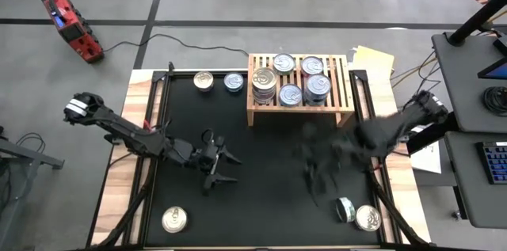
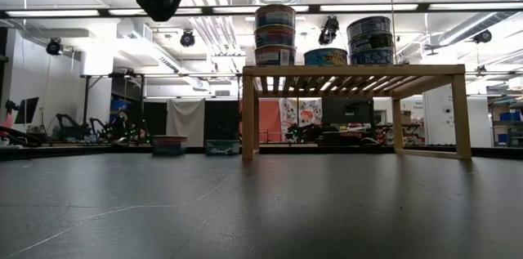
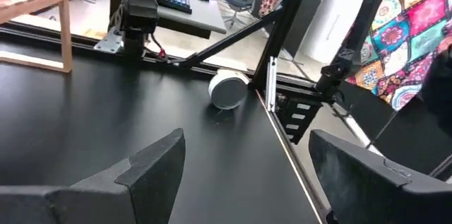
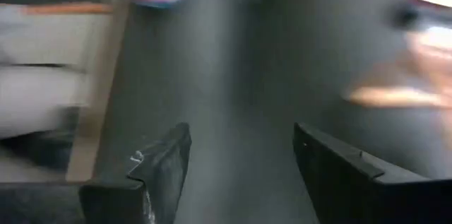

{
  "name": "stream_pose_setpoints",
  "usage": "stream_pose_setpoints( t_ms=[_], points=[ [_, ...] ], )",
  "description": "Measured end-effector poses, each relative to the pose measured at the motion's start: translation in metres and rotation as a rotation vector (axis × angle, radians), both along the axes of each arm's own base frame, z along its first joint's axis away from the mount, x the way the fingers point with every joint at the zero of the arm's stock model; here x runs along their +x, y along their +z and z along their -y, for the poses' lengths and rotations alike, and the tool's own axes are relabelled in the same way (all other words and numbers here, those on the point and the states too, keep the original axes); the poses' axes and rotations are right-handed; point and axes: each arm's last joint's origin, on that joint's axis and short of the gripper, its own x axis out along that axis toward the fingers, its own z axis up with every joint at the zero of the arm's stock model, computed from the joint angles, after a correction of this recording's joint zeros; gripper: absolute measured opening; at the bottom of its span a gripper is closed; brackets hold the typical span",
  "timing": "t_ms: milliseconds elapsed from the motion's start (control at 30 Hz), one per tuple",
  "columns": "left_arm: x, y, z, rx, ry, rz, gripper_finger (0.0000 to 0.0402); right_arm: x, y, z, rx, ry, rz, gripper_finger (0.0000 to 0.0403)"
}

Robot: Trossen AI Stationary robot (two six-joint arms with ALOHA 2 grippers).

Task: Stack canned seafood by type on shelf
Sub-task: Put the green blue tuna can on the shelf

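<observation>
Between cans, by the look of it: right gripper (image 1: 317, 181) blurred over the black mat (image 1: 261, 164), fingers apart, nothing held. Left gripper (image 1: 224, 168) wide open too, empty, hovering over the mat's left half. Shelf (image 1: 342, 85) already loaded with stacked tins (image 1: 264, 83). Two loose cans (image 1: 356, 214) waiting near the right front corner. Next, probably: reach down there and grab one. No label words readable.

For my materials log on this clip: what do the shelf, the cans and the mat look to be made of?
The shelf looks like light, unpainted wood: pale tan, with visible slats and square legs. The cans appear to be metal, with shiny silver lids that catch the light and printed side labels. The mat is matte black, probably rubber or foam, though the look leaves that open.
</observation>
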Motion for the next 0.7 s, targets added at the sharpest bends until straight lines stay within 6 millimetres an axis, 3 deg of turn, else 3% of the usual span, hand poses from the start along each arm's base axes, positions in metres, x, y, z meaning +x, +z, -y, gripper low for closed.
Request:
stream_pose_setpoints(
  t_ms=[133,300,400,533,633,700],
  points=[
    [-0.001,-0.007,0.002,-0.031,0.004,-0.078,0.0283,0.001,-0.029,-0.045,0.114,0.189,0.079,0.0217],
    [-0.006,-0.028,0.000,-0.147,0.066,-0.310,0.0283,-0.001,-0.073,-0.070,0.181,0.210,0.065,0.0182],
    [-0.012,-0.040,-0.006,-0.140,0.145,-0.516,0.0280,-0.005,-0.101,-0.070,0.215,0.128,-0.045,0.0149],
    [-0.017,-0.037,-0.034,0.005,0.423,-0.795,0.0263,-0.012,-0.125,-0.061,0.191,0.030,-0.172,0.0096],
    [-0.020,-0.025,-0.058,0.202,0.545,-0.915,0.0239,-0.019,-0.129,-0.055,0.124,0.024,-0.194,0.0057],
    [-0.014,-0.014,-0.073,0.301,0.577,-0.908,0.0218,-0.022,-0.124,-0.051,0.071,0.028,-0.165,0.0032]
  ],
)
